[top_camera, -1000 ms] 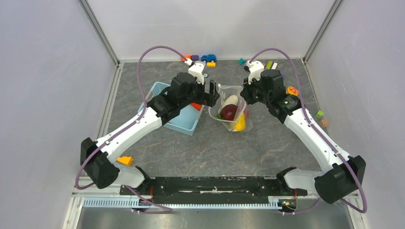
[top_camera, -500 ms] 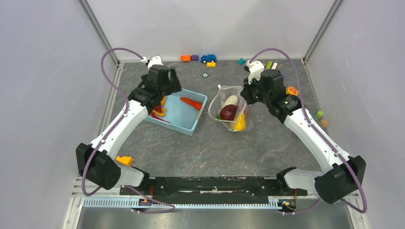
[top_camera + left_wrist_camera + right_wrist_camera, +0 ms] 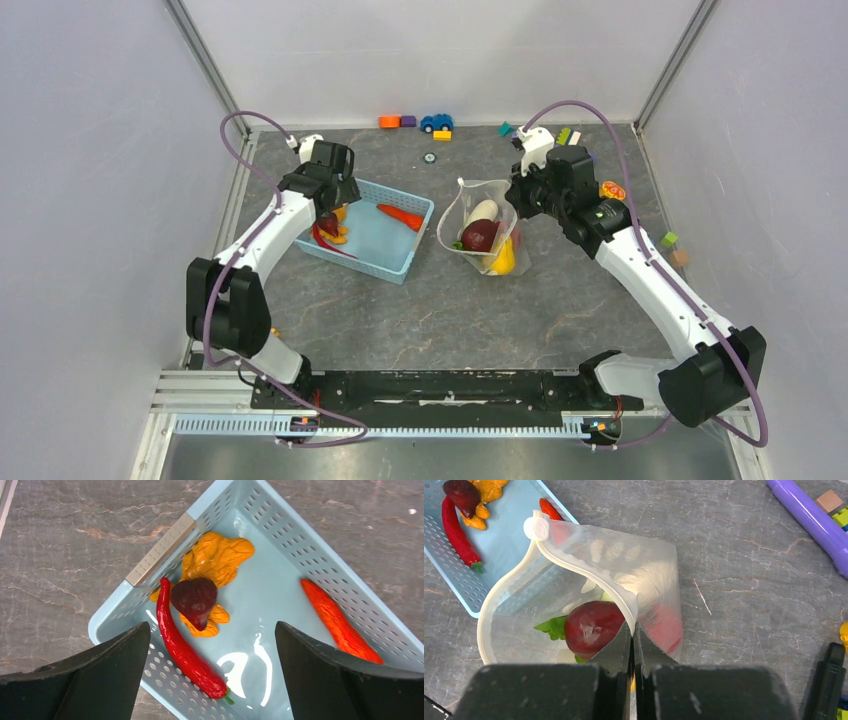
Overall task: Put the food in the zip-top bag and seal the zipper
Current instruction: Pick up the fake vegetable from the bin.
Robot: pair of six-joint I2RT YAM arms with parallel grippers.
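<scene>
One grey marbled table [image 3: 450, 310], zip-top bag [image 3: 649, 565], basket [image 3: 375, 238], pale walls [image 3: 90, 200]

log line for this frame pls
left gripper open above basket | right gripper shut on bag rim | bag open, part filled | chili, carrot, maroon piece in basket | zipper unsealed

A grey marbled table [image 3: 450, 320] carries a light-blue lattice basket [image 3: 380, 245] at about ten o'clock from its middle, set askew to the table's edges. Along the far edge near twelve o'clock sit an orange block [image 3: 389, 121], a purple block [image 3: 408, 120], a blue car [image 3: 436, 122] and a yellow block [image 3: 442, 134] just beside the car. A teal block [image 3: 506, 128] lies at one o'clock. At three o'clock, a green cube [image 3: 670, 239] and a brown cube [image 3: 680, 257] sit by the wall. A long purple cylinder [image 3: 811, 517] lies near two o'clock.
</scene>
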